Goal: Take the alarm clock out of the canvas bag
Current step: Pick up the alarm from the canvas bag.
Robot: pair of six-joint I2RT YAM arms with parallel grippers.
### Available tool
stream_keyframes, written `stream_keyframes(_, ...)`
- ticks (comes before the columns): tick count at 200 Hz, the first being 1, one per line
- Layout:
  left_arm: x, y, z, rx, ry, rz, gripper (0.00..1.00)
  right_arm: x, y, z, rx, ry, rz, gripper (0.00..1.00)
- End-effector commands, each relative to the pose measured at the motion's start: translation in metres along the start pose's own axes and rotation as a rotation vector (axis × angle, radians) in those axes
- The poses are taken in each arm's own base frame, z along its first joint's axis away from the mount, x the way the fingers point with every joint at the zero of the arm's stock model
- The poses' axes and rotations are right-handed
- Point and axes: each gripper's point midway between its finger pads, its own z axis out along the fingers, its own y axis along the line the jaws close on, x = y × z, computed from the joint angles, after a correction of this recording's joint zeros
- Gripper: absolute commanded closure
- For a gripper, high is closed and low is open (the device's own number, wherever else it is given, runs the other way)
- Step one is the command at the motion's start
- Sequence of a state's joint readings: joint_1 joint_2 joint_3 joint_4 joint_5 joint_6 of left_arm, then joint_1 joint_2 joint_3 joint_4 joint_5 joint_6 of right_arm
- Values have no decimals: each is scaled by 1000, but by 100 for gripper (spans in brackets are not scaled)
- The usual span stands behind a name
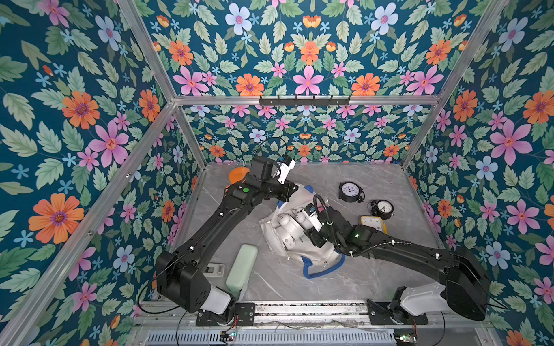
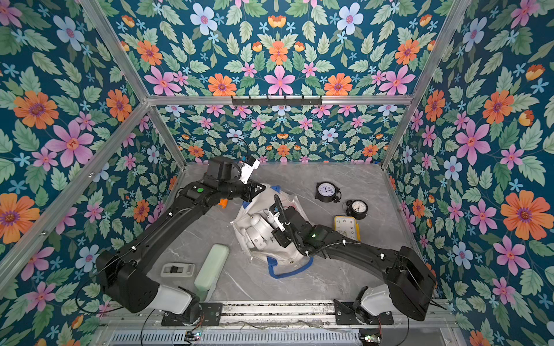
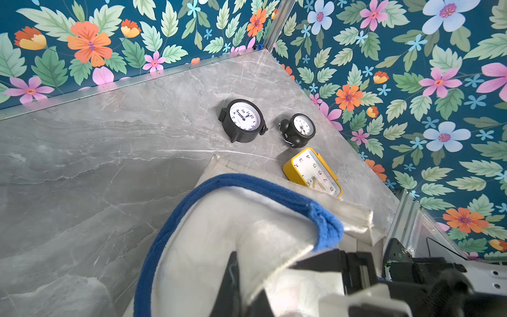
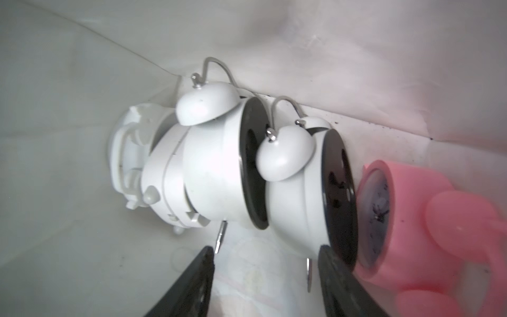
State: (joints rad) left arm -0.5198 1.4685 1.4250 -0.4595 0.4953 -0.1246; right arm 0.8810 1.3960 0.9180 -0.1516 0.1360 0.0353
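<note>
The bag (image 1: 311, 254) has its rim pinched in the closed left gripper (image 1: 290, 191). The right gripper (image 4: 267, 251), the nearer one, is inside the bag with jaws apart. A white clock (image 4: 299, 192) lies straight ahead of it, feet toward the jaws, its thickness across the gap.

The canvas bag (image 3: 247, 225) is off-white woven cloth, matt and creased, its blue strap (image 3: 247, 182) a coarse, fuzzy webbing. Two white alarm clocks (image 4: 208, 170) have smooth satin shells, glossy dark rims and polished wire handles (image 4: 216, 64); the pink clock (image 4: 411, 197) looks like matt, slightly translucent plastic. The surface (image 3: 109, 137) is smooth marble-look stone with a soft sheen; the black clocks (image 3: 242, 120) are matt plastic, the yellow clock (image 3: 310, 170) glossy.
</note>
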Motion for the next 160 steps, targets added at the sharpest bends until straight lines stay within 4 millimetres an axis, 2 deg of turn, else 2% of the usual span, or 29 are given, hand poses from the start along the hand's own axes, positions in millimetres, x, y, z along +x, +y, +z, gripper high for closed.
stream_keyframes(1,-25,-9,-5,33,-82,38,100,1,-13,5,37,-10,-33,39)
stream_keyframes(46,-22,-16,-5,70,-65,36,100,2,-24,21,42,-16,-168,35)
stream_keyframes(109,-20,-19,-6,90,-59,35,100,1,-18,35,9,-59,-392,22)
stream_keyframes(160,-18,-20,-7,93,-52,37,100,3,-29,55,54,1,-459,21)
